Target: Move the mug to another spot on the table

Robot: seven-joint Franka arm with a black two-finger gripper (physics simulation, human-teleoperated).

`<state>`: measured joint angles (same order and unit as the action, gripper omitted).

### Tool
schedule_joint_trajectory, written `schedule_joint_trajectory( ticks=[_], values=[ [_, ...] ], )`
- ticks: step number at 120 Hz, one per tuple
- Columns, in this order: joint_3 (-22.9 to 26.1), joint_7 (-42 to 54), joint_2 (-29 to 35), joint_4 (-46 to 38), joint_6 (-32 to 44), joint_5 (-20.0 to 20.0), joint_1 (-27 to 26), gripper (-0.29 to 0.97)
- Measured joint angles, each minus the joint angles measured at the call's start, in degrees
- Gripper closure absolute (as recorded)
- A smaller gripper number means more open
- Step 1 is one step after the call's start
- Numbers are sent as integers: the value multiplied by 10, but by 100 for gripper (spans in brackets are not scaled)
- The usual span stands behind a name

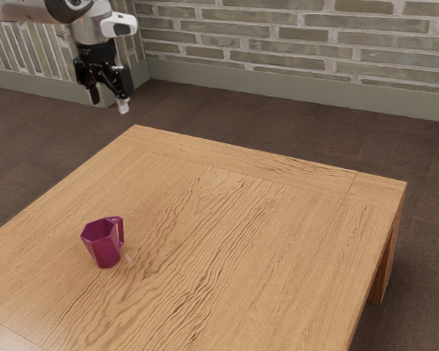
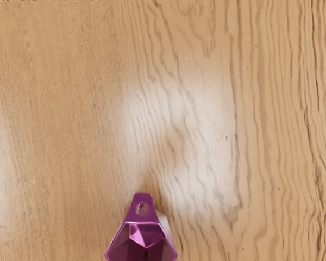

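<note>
A small magenta faceted mug [image 1: 103, 240] stands upright on the wooden table [image 1: 227, 219], toward the exterior view's left, its handle turned to the exterior view's right. My gripper [image 1: 108, 98] hangs high above the table's far left corner, well away from the mug, open and holding nothing. From the hand's camera the mug [image 2: 142, 236] sits far below on bare wood, its handle with a small hole pointing away from the picture's lower edge.
The table's far edge and right edge [image 1: 395, 183] drop to a dark carpet floor [image 1: 293, 124]. A brick wall [image 1: 300, 36] runs behind. Broad bare wood lies to the mug's right and beyond it.
</note>
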<state>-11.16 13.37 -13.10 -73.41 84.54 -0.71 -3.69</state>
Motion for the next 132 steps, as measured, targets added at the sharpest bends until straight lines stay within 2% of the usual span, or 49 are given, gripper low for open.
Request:
schedule_joint_trajectory(
  ticks=[13, 29, 59, 81, 132],
  values=[
    [0, 4, -8, 0, 3, -1, 0, 0],
    [0, 30, -58, 4, 5, 1, -27, 0],
    [-4, 77, -152, -7, 8, 44, -44, 0],
    [-13, 103, -207, -23, 18, 70, -27, 0],
    [-27, 139, -261, -94, 78, 56, -13, 0]
  ],
)
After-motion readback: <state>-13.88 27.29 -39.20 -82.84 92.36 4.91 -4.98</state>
